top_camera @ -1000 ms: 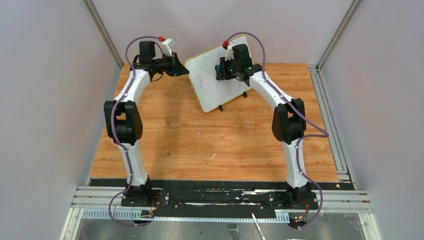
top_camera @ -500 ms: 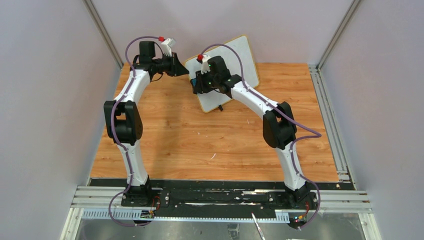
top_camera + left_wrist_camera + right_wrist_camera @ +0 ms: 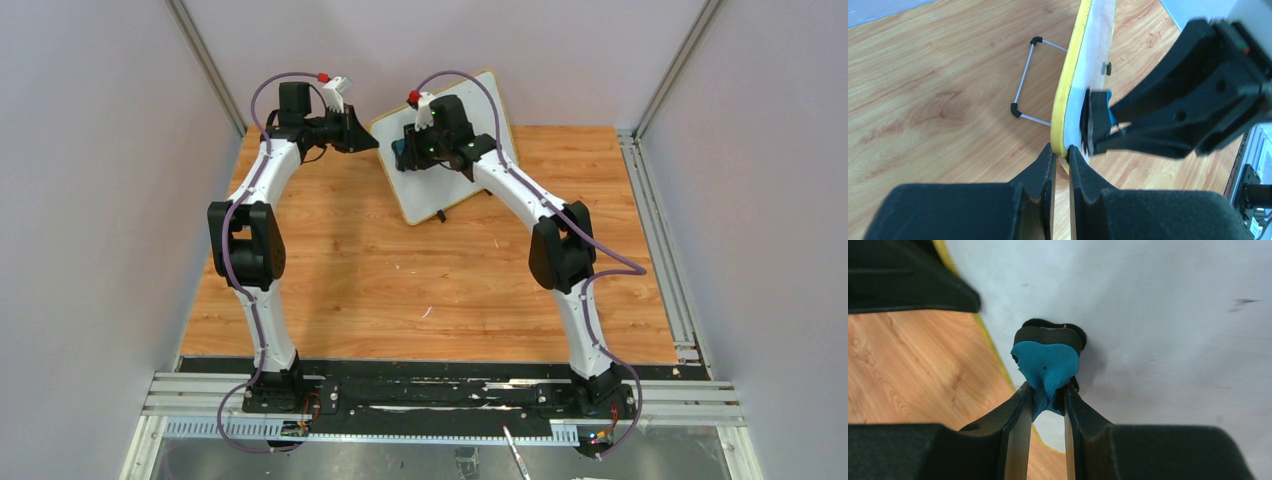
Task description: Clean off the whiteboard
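Note:
The whiteboard (image 3: 428, 192) stands tilted at the back middle of the table, its face toward the arms. My left gripper (image 3: 374, 144) is shut on the board's left edge; the left wrist view shows the yellow-rimmed whiteboard (image 3: 1071, 75) edge-on, pinched between the left gripper (image 3: 1061, 152) jaws. My right gripper (image 3: 403, 156) is shut on a blue eraser (image 3: 398, 151) at the board's left part. In the right wrist view the blue eraser (image 3: 1047, 365) presses its dark pad against the white whiteboard (image 3: 1158, 315), squeezed by the right gripper (image 3: 1046, 396). Only faint dark smudges (image 3: 1245, 302) show there.
The wooden table (image 3: 400, 290) is walled by grey panels on three sides. Aluminium rails (image 3: 662, 240) run along the right edge. A wire stand (image 3: 1024, 80) props the board from behind, and a small black foot (image 3: 441, 215) sits at its lower edge.
My right gripper swept the eraser from the board's middle leftward and down toward its left edge, then back up a little. The left arm and the board have not moved.

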Motion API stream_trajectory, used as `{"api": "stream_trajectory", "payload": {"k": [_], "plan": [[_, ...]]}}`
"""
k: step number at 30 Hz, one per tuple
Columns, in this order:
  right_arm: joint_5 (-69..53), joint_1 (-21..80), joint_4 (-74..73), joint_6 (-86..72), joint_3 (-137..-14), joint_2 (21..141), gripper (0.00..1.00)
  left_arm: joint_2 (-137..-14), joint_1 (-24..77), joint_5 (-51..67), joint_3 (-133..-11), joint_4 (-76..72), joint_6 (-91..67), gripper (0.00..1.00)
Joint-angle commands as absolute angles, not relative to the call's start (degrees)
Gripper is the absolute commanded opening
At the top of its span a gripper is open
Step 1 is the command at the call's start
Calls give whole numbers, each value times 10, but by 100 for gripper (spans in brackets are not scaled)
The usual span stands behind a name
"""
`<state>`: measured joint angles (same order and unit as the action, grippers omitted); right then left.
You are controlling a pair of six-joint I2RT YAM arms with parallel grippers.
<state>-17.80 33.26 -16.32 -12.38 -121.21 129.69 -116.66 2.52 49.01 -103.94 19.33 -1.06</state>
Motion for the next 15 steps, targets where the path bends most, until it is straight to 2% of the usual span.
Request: {"api": "stream_trajectory", "payload": {"k": [1, 9, 15], "plan": [[-159, 293, -174, -106, -1244, 1313, 1, -1158, 44, 504, -1032, 236, 25, 0], [-161, 274, -171, -104, -1202, 1298, 1, -1161, 44, 504, -1033, 235, 23, 0], [-169, 297, -148, -117, -1168, 1287, 1, -1163, 44, 504, -1035, 234, 23, 0]]}}
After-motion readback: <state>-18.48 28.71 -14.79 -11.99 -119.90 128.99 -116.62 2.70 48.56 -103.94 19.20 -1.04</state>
